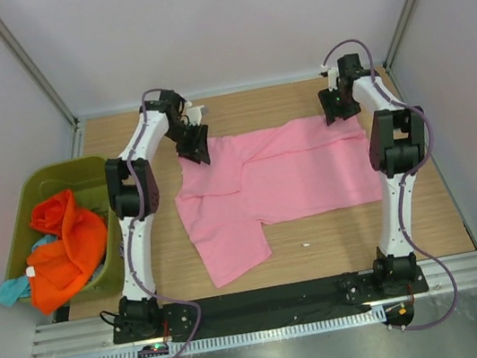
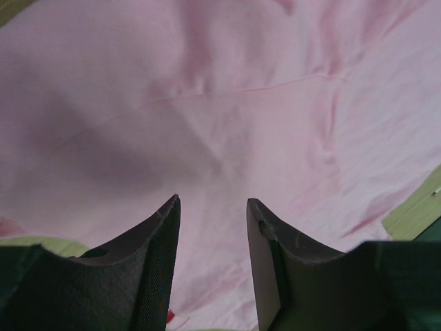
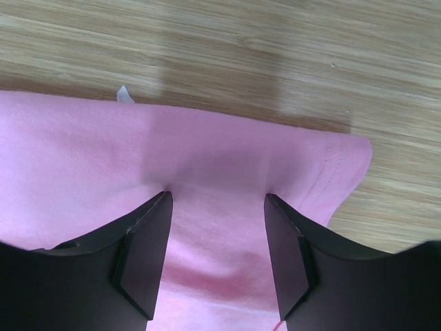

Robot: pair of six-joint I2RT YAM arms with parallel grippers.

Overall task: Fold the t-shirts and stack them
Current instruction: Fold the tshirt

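Pink shirt (image 1: 283, 176) flat on table (image 1: 348, 239), my left gripper (image 1: 194, 147) and right gripper (image 1: 339, 107) at its two far corners, both with jaws apart.

Shirt's long axis runs left-right, so its far edge spans from one gripper to the other. Neither arm is nearer, each has its own corner. Left: jaws parted, nothing pinched, cloth right under the tips and filling the wrist view. Right: jaws a bit wider, standing over the far right corner, with hem and bare wood just past the tips. From both grippers the rest of the shirt lies toward my bases. My guess is the next move is a pinch straight down, then a pull toward the near side. Orange shirt (image 1: 72, 246) and teal one (image 1: 9, 290) sit in the bin (image 1: 64, 167), well apart on my left.
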